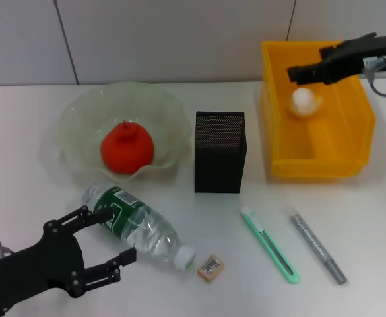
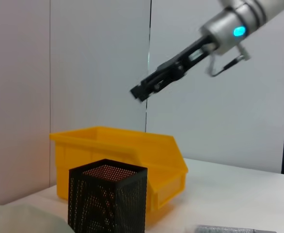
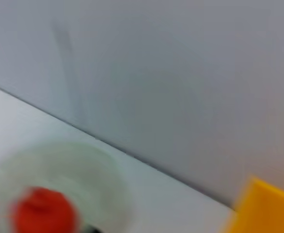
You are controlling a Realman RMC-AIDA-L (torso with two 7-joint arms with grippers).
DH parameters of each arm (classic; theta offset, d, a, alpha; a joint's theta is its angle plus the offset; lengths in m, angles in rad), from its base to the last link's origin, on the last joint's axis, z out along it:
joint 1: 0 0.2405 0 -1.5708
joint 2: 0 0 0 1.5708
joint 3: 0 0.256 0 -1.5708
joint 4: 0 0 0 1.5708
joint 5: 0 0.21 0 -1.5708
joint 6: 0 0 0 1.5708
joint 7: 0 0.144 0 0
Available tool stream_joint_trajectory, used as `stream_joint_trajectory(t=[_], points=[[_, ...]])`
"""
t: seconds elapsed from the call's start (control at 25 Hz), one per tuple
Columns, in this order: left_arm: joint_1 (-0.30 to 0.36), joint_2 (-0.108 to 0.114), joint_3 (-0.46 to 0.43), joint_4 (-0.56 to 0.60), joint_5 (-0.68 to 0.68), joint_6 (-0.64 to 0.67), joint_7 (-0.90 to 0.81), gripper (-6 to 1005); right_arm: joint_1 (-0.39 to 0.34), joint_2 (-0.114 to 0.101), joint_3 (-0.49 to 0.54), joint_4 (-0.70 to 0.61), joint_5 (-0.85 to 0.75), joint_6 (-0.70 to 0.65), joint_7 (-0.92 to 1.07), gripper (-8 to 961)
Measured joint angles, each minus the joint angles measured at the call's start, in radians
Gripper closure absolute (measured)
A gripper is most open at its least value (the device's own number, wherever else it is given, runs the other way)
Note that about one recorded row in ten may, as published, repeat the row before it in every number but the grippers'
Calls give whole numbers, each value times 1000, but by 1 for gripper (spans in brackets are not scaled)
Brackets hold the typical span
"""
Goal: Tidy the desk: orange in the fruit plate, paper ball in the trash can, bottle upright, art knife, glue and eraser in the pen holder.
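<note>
Our left gripper (image 1: 110, 238) sits low at the near left, fingers spread wide above and beside the lying bottle (image 1: 140, 228). Our right gripper (image 1: 295, 72) reaches over the bin (image 1: 357, 142), fingers spread apart, empty; the paper ball (image 1: 305, 101) lies inside.

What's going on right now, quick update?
Left gripper open beside lying bottle. Right gripper above yellow bin, paper ball inside. Nothing blocking.

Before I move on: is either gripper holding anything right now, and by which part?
Nothing is held. The left gripper is open beside the lying bottle; the right gripper is above the yellow bin, paper ball inside.
</note>
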Motion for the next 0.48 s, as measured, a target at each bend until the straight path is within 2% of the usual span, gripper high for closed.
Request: stream_joint_trajectory(t=[0.04,0.08,0.12,0.24,0.28,0.32,0.48], points=[[0,0,-2,3,0,4,0,184,-32,0,0,27,66,-5,-41,219],[1,1,-5,12,0,12,0,184,-104,1,1,60,208,-27,-149,219],[1,1,-5,12,0,12,0,184,-104,1,1,60,208,-27,-149,219],[5,2,-7,32,-3,19,0,184,-221,4,0,57,400,-49,-312,219],[9,3,-8,52,-5,20,0,184,-297,7,-4,17,529,-73,-453,218],[9,3,-8,52,-5,20,0,184,-297,7,-4,17,529,-73,-453,218],[7,4,5,105,3,28,-12,184,-384,7,-1,-118,701,-161,-704,218]])
